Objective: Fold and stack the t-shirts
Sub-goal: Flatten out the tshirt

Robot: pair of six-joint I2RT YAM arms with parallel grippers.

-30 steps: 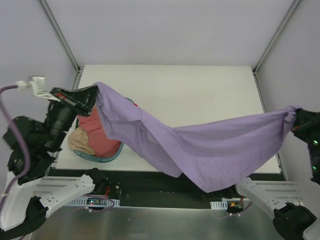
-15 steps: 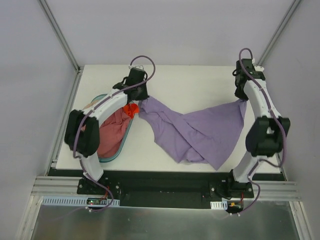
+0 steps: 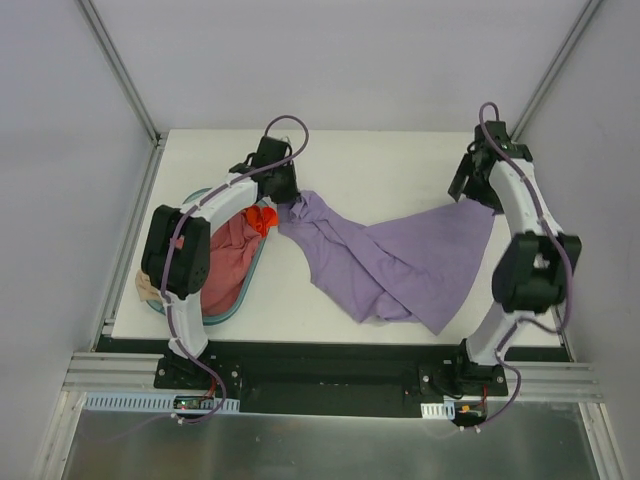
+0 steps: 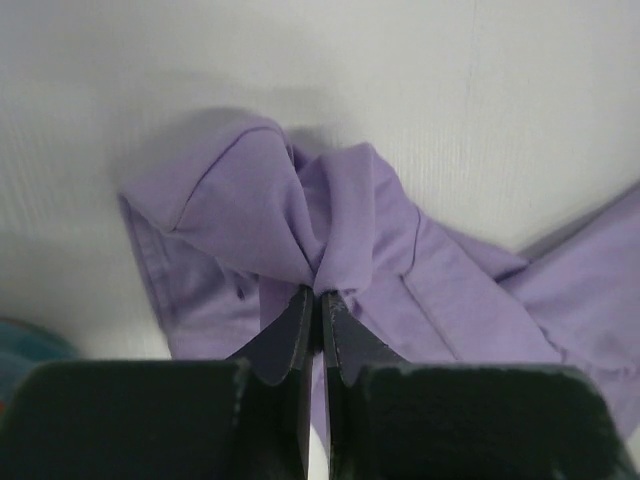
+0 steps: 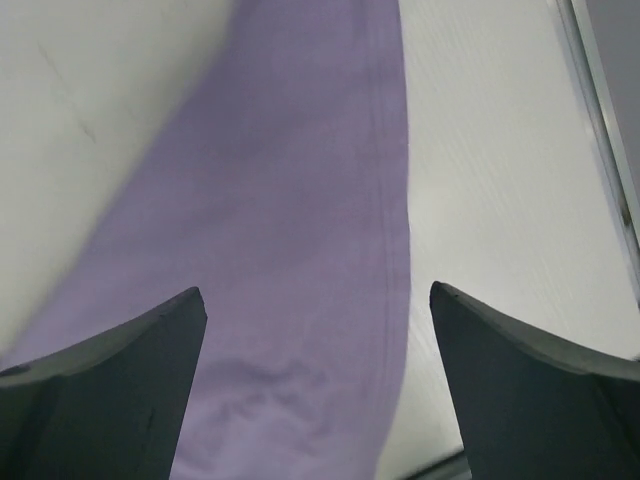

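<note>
The lavender-purple t-shirt (image 3: 400,265) lies crumpled across the white table, from the middle left to the right. My left gripper (image 3: 286,203) is shut on its bunched left end; in the left wrist view the cloth (image 4: 250,200) gathers into the closed tips of the left gripper (image 4: 320,295). My right gripper (image 3: 470,190) hangs open just above the shirt's right corner. In the right wrist view the fabric (image 5: 290,200) lies flat between the spread tips of the right gripper (image 5: 318,295), touching neither. The dusty pink-red t-shirt (image 3: 228,265) and a bit of the tan one (image 3: 148,287) sit in the basket.
The teal oval basket (image 3: 222,318) stands at the table's left edge, under my left arm. A bright red-orange bit (image 3: 262,218) shows at its far end beside the left gripper. The table's right edge and metal frame (image 5: 610,170) run close by the right gripper.
The lavender shirt, held stretched in the air a second ago, now lies on the table. My right gripper has opened and let go of its corner. The left gripper keeps its hold.
</note>
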